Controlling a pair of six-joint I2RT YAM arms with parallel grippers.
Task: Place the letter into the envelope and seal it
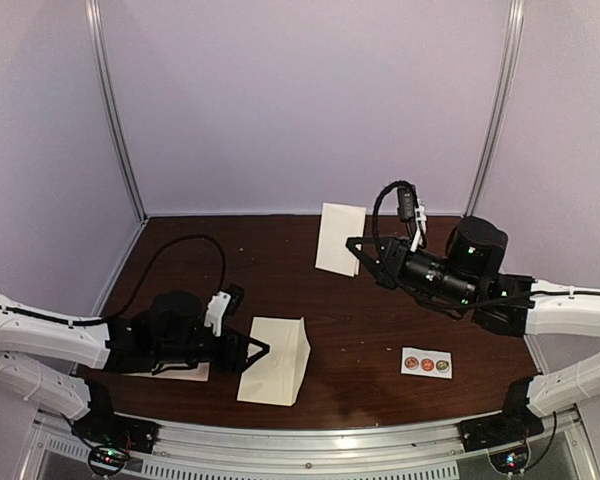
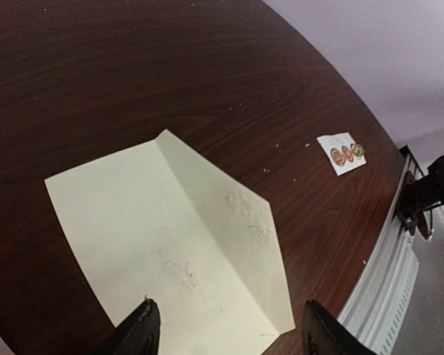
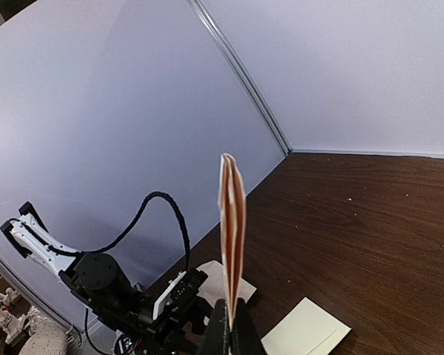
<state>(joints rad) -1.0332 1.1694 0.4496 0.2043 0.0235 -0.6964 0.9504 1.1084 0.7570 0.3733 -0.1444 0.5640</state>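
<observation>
The cream envelope (image 1: 275, 360) lies flat near the table's front, its pointed flap (image 2: 240, 222) folded open. My left gripper (image 1: 258, 350) hovers at the envelope's (image 2: 155, 237) left edge, fingers (image 2: 142, 329) wide apart and open with nothing between them. My right gripper (image 1: 357, 251) is raised above the back middle of the table, shut on the folded letter (image 1: 340, 238). In the right wrist view the letter (image 3: 231, 222) stands edge-on and upright above the shut gripper (image 3: 233, 329), its layers slightly splayed, with the envelope (image 3: 305, 330) far below.
A small white strip of round stickers (image 1: 426, 363) lies at the front right, also in the left wrist view as the sticker strip (image 2: 342, 152). A pinkish sheet (image 1: 183, 373) lies under the left arm (image 3: 118, 288). The table's metal front rail (image 2: 388, 288) runs close to the envelope.
</observation>
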